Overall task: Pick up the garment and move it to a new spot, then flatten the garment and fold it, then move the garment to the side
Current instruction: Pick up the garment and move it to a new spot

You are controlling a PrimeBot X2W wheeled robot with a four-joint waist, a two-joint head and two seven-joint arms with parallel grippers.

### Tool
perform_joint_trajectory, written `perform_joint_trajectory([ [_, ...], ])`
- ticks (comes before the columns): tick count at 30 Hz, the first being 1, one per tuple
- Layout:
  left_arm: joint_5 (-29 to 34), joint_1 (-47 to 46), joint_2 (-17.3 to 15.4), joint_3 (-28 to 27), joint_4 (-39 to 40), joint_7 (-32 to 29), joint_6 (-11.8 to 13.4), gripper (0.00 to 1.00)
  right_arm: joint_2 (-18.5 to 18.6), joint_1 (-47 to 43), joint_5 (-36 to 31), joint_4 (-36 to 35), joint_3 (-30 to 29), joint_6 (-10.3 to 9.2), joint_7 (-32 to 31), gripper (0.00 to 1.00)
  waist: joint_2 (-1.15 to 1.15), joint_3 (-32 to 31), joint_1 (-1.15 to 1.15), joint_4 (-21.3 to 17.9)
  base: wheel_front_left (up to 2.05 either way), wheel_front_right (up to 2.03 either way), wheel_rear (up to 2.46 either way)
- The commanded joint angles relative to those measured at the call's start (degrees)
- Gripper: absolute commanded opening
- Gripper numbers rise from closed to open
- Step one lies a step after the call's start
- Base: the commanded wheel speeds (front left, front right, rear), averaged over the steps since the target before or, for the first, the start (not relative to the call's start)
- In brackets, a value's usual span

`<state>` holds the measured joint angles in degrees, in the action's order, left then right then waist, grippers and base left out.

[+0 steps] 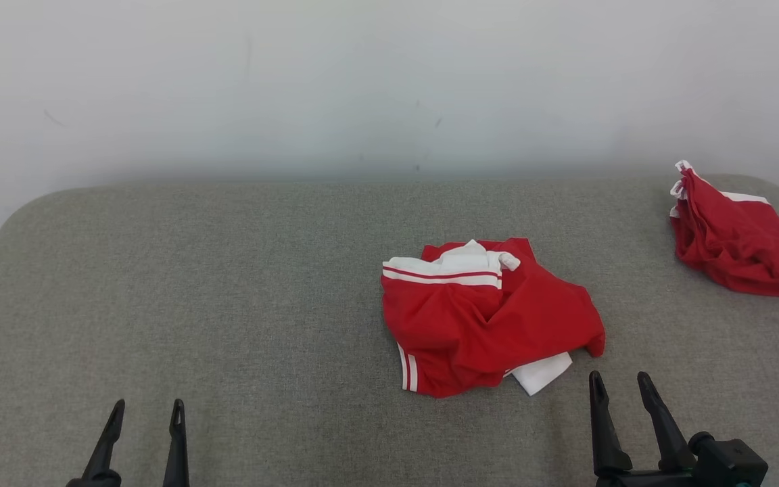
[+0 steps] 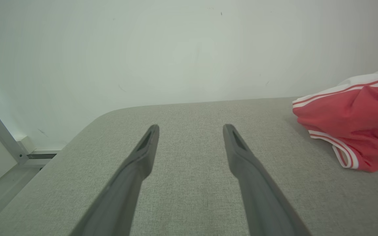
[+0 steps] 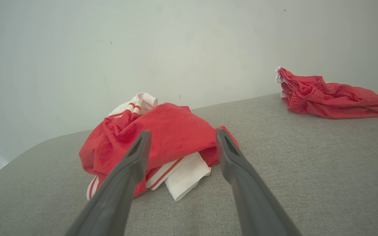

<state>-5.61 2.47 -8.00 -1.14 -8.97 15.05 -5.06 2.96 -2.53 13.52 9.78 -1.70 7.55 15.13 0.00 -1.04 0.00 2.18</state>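
Note:
A crumpled red garment with white striped bands lies in a heap right of the middle of the grey padded table. The left wrist view has the garment at its right edge; in the right wrist view the garment sits just beyond the fingertips. My right gripper stands open at the lower right, a short way in front of the heap's white corner, nothing between its fingers. My left gripper stands open at the lower left over bare table, far from the heap. My left gripper and right gripper hold nothing.
A second red piece of clothing lies bunched at the table's far right corner, also seen from the right wrist. A pale wall runs behind the table. The table's rounded left edge drops to a floor strip with a metal rail.

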Motion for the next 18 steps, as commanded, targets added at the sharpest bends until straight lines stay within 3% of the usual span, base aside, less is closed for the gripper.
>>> perform_joint_trajectory([
  [1,0.46,-0.49,0.24,-0.27,-0.14,0.18,-0.18,1.0,-0.17,-0.1,-0.03,0.05,0.11,-0.15,0.0,1.0,0.0,-0.01,0.0,-0.04,0.0,0.0,0.0],
  [18,1.45,-0.85,0.96,-1.34,-0.61,0.18,-0.97,1.0,-0.17,-0.15,-0.05,0.36,-0.1,-0.15,0.0,1.0,0.0,-0.01,0.0,-0.07,0.0,0.0,0.0],
])
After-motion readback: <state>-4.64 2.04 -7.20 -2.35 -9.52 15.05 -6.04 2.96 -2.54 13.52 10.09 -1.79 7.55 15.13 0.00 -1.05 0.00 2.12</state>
